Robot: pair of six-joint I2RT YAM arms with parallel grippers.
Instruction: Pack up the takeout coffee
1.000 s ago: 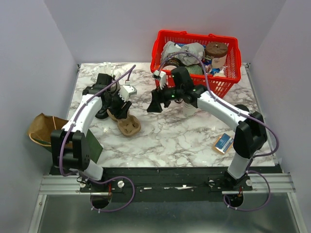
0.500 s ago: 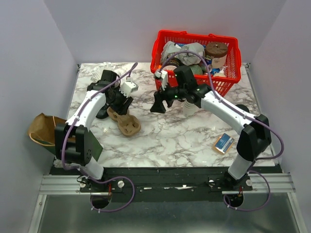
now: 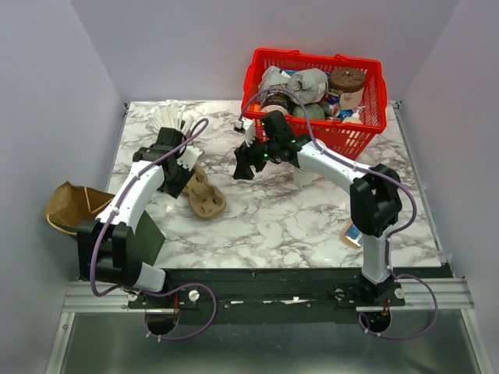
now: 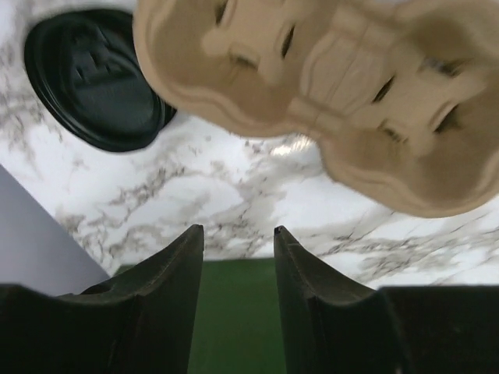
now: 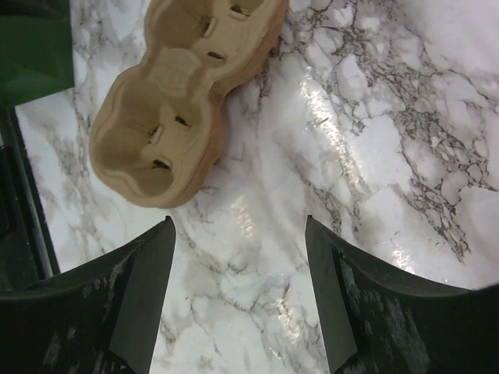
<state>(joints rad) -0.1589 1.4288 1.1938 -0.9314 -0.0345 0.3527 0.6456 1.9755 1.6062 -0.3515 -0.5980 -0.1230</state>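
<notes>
A brown bag point(image 3: 66, 206) is standing on the marble top, at the near left corner. The left gripper point(image 4: 238, 234) is hanging over the left part of the table. Its fingers are standing apart with a narrow gap and nothing is between them. A black lid point(image 4: 90, 78) is lying just beside it, towards the left edge. A bunch of white sticks point(image 3: 170, 117) is standing at the far left corner.

The carrier point(image 3: 204, 196) is lying flat on the marble, just right of the left gripper, with one end reaching under it. It is touching neither gripper. The right gripper point(image 5: 238, 226) is hovering right of the carrier and farther back. Its fingers are spread wide and are holding nothing.

Bare marble is stretching wide from the carrier to the near edge and to the right. A white cup point(image 3: 304, 175) is standing partly hidden behind the right arm. The red basket point(image 3: 320, 136), full of things, is filling the far right corner. A blue box point(image 3: 352, 231) is lying near the right edge.
</notes>
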